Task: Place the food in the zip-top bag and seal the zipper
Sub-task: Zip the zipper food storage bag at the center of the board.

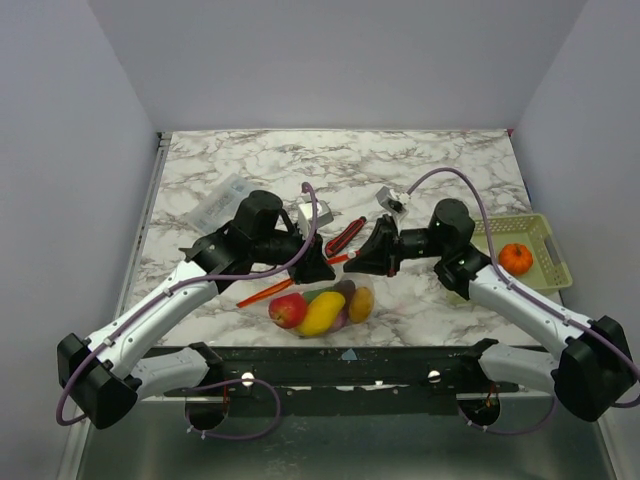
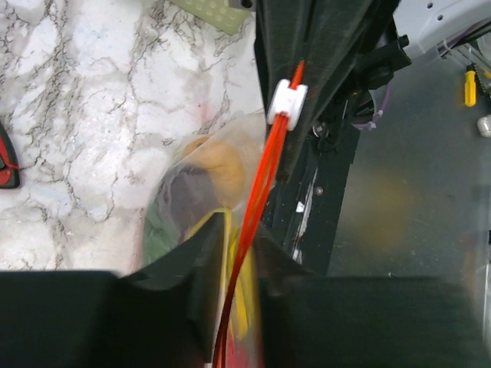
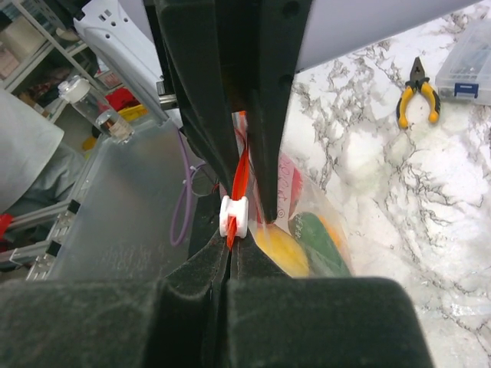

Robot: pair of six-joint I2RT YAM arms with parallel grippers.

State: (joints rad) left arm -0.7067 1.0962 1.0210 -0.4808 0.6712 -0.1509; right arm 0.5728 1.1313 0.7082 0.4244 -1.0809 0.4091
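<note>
The zip-top bag [image 1: 322, 305] hangs near the table's front edge, with red, yellow, orange, purple and green food [image 1: 320, 312] inside. Its orange-red zipper [image 1: 268, 291] is stretched between both grippers. My left gripper [image 1: 316, 268] is shut on the zipper [image 2: 265, 165] in the left wrist view [image 2: 242, 241]. My right gripper [image 1: 364, 260] is shut on the zipper's end [image 3: 239, 176], right beside the white slider [image 3: 234, 217], in the right wrist view [image 3: 230, 249]. The slider also shows in the left wrist view [image 2: 286, 100]. One orange fruit [image 1: 516, 258] sits in a basket, outside the bag.
A yellow-green basket [image 1: 548, 240] stands at the right. A slim red-and-black stick [image 1: 345, 237] lies behind the grippers. A clear box [image 1: 222, 200] sits at the back left, with yellow-handled pliers [image 3: 418, 96] near it.
</note>
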